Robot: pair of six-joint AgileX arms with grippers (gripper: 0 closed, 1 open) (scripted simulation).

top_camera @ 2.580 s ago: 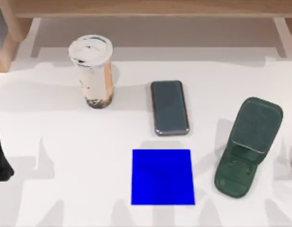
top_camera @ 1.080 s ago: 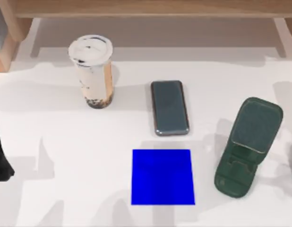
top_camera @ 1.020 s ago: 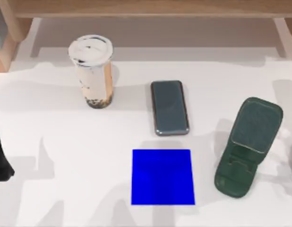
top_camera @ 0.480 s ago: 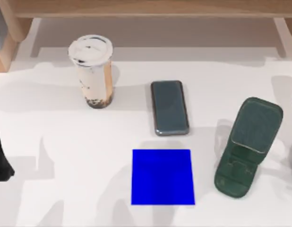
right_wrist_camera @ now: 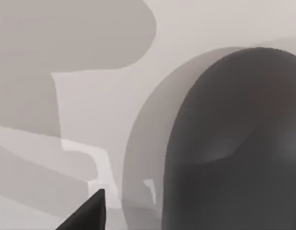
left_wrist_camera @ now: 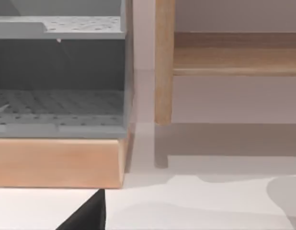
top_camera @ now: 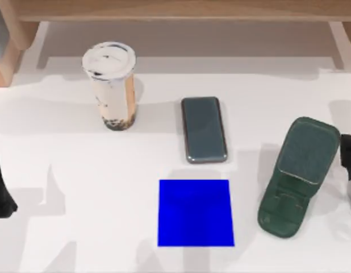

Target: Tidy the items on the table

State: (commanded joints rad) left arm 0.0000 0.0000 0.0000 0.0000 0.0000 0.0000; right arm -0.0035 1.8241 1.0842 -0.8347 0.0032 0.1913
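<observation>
Close under the right hand (top_camera: 350, 156), grip unclear, sits the smooth, domed mouse (right_wrist_camera: 234, 143).

Wooden shelf (top_camera: 175, 10) behind (grey rack (left_wrist_camera: 59, 76) beside).

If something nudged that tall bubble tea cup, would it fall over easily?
Probably fairly easily. The bubble tea cup stands tall on a base narrower than its white lid, so a high push may tip it. The drink fills it, which likely steadies it somewhat.

No text, label, brand, number or sign can be read on anything in these views; all surfaces are plain.
</observation>
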